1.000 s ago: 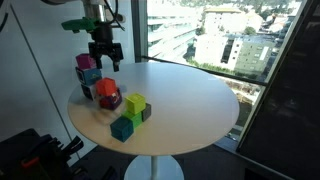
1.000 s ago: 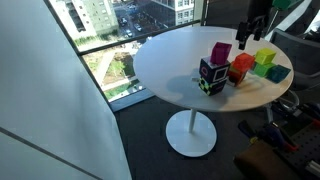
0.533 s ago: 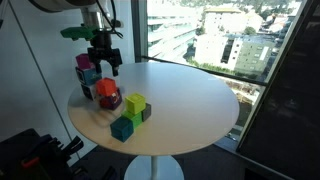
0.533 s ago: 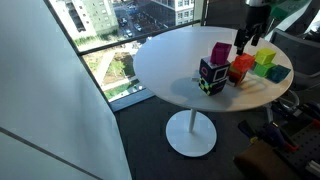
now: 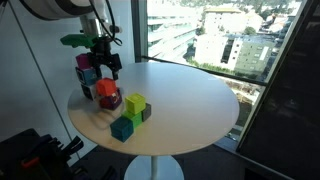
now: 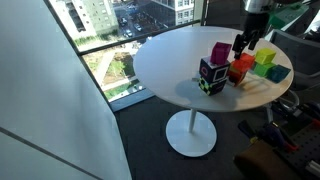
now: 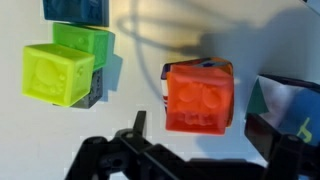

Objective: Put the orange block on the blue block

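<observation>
While above the orange block [image 7: 200,98] — gripper [image 5: 103,68], jaws apart.

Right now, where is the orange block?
In an exterior view the orange block sits near the round table's edge, just below the hand, with a yellow-green block beside it.

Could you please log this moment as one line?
stage: pre-grasp | end effector: open, above orange block | orange block: ungrasped | blue block: on table, top free

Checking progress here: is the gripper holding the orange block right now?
No, the gripper is open and hangs above the orange block without touching it.
</observation>
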Robot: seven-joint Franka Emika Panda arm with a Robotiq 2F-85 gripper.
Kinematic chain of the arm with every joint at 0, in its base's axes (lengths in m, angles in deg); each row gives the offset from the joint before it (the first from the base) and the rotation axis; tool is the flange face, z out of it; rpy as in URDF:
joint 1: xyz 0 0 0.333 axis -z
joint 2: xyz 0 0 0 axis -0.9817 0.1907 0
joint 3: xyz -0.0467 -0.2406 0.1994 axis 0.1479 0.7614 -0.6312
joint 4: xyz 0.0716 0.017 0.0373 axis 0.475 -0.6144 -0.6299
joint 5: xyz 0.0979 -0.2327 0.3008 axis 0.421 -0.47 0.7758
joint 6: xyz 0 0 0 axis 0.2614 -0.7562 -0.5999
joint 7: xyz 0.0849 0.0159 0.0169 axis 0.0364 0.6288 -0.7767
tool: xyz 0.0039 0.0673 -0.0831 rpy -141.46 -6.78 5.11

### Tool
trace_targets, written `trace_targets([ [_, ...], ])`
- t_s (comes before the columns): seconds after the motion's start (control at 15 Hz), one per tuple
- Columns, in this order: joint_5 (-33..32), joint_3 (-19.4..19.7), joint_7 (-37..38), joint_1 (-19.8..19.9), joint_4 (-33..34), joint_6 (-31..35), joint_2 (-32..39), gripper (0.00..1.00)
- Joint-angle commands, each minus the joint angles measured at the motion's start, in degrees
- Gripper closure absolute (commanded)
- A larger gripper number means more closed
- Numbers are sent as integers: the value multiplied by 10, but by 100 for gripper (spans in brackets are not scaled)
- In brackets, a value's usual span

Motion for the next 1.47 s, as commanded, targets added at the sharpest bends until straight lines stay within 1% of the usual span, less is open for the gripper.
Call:
trace_targets([
  [0.0,1,0,-1,-6,-11,23,6,0],
  [0.27,0,-1,-2,-7,-17,34,16,0],
  [0.33,-1,-2,-3,-7,-18,34,18,4],
  [0.4,0,-1,-4,-8,-18,34,20,26],
  [0.53,0,-2,-6,-9,-17,32,22,30],
  [0.6,-1,-2,-6,-10,-16,30,22,36],
  [0.8,-5,-1,-6,-10,-10,22,16,65],
  [0.87,-6,-1,-7,-10,-8,19,12,69],
  [1.13,-3,1,-9,-8,-2,11,0,75],
  [1.4,9,5,-24,-8,-4,-8,-14,76],
])
